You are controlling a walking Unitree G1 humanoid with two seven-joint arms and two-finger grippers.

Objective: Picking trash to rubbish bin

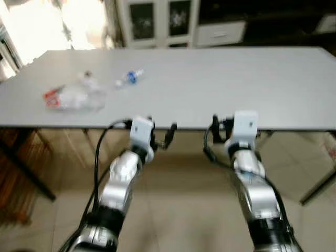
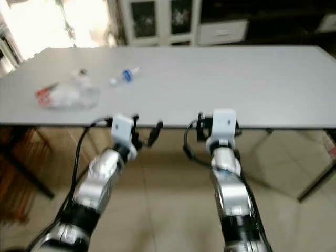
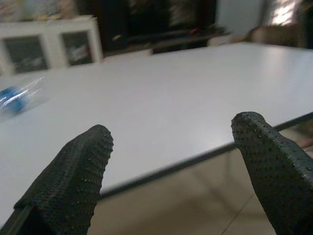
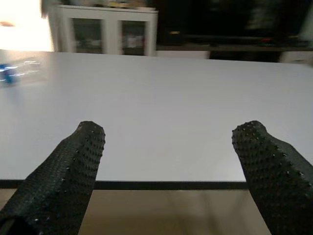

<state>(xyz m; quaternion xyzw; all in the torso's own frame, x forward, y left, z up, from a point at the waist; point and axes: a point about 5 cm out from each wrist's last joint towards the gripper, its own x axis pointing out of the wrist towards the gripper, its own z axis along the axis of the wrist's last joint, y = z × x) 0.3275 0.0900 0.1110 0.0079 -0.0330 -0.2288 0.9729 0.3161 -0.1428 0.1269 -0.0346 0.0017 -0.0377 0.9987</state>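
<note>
Left eye view: both grippers, left gripper (image 3: pixel 168 166) and right gripper (image 4: pixel 168 166), hover wide open and empty at the table's (image 1: pixel 220 89) near edge; the robot should reach toward the far-left corner for the bottle (image 1: pixel 129 77) and wrapper (image 1: pixel 73 97).

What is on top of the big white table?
On the table lie a plastic bottle with a blue label and a clear plastic wrapper with a red end. Nothing visibly covers them.

A long grey table (image 1: pixel 210 89) stands on beige tiles (image 1: pixel 178 210), white glass-door cabinet (image 1: pixel 157 23) behind it.
</note>
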